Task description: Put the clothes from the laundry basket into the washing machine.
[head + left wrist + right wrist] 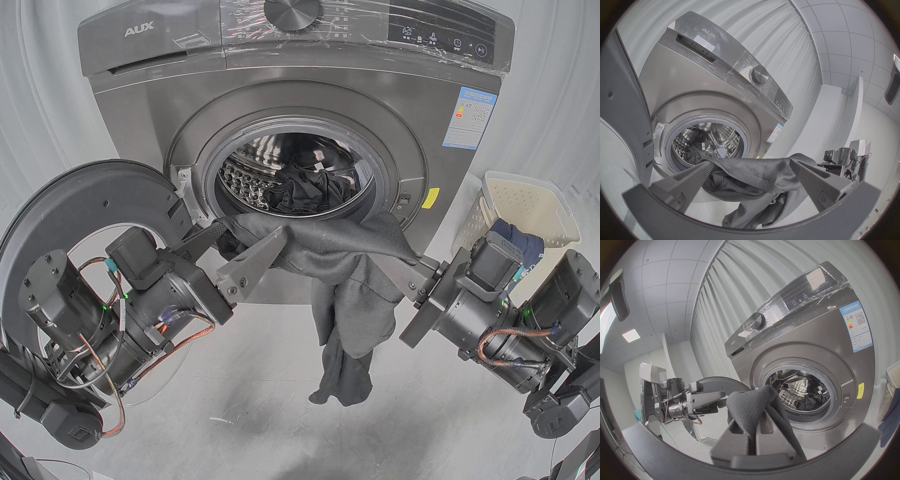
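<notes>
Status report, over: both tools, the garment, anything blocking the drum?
Right tool shut on dark garment. Left tool open, garment draped across it. Garment hangs at drum mouth, not inside. Door open, way clear.

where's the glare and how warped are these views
head view: glints on the plastic film and inside the drum, soft shadow on the floor under the dark garment; left wrist view: heavy fisheye, black corners, curtain folds bow; right wrist view: same warp, bright ceiling light.
</notes>
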Tool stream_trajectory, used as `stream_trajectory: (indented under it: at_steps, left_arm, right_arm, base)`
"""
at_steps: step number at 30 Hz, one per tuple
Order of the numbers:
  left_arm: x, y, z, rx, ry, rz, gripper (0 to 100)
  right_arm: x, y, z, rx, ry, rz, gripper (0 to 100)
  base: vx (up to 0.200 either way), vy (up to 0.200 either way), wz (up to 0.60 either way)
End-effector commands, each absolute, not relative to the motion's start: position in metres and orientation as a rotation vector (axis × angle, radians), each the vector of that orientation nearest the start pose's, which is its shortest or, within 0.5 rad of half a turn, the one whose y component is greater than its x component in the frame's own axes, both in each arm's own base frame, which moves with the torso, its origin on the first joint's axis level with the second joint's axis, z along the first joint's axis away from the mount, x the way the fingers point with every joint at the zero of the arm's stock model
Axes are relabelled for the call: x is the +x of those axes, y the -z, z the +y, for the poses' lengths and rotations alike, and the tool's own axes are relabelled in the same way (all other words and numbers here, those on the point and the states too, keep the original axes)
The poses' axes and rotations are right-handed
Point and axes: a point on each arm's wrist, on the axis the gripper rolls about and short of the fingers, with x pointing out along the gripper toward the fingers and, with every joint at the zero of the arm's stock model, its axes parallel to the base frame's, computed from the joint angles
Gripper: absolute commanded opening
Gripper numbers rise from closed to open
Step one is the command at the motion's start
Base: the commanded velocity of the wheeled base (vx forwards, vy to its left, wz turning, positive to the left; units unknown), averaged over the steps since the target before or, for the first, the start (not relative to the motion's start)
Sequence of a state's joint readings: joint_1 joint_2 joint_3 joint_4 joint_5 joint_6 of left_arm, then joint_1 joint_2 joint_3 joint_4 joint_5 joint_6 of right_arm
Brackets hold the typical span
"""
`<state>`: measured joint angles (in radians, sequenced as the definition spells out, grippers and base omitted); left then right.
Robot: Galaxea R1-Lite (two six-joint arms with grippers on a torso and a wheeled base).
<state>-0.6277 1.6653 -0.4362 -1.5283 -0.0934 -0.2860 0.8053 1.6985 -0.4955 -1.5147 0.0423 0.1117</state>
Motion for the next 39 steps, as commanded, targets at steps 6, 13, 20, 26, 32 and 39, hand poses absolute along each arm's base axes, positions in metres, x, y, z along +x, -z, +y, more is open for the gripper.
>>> stream_trajectory:
  at_steps: [6,13,20,26,32,39]
  left_arm:
    - [0.205,-0.187,-0.152,-0.350,0.753,-0.183,100]
    - [0.211,-0.183,-0.145,-0.343,0.731,-0.170,100]
    - [0.214,-0.166,-0.147,-0.326,0.719,-0.104,100]
    - [0.215,-0.157,-0.148,-0.318,0.716,-0.066,100]
    - [0.214,-0.123,-0.150,-0.277,0.708,0.074,100]
    - [0.223,-0.115,-0.158,-0.269,0.705,0.094,100]
  right_arm:
    - [0.188,-0.205,0.197,0.255,-0.844,-0.298,0]
    - [0.195,-0.211,0.194,0.276,-0.812,-0.321,0]
    - [0.201,-0.214,0.190,0.273,-0.786,-0.334,0]
    - [0.204,-0.217,0.188,0.275,-0.773,-0.349,0]
    - [0.206,-0.218,0.187,0.277,-0.767,-0.351,0]
    - [0.206,-0.217,0.187,0.273,-0.767,-0.343,0]
  base:
    - [0.000,0.000,0.00]
    - [0.000,0.000,0.00]
    - [0.000,0.000,0.00]
    - [0.000,0.000,0.00]
    - [0.000,0.000,0.00]
    - [0.000,0.000,0.00]
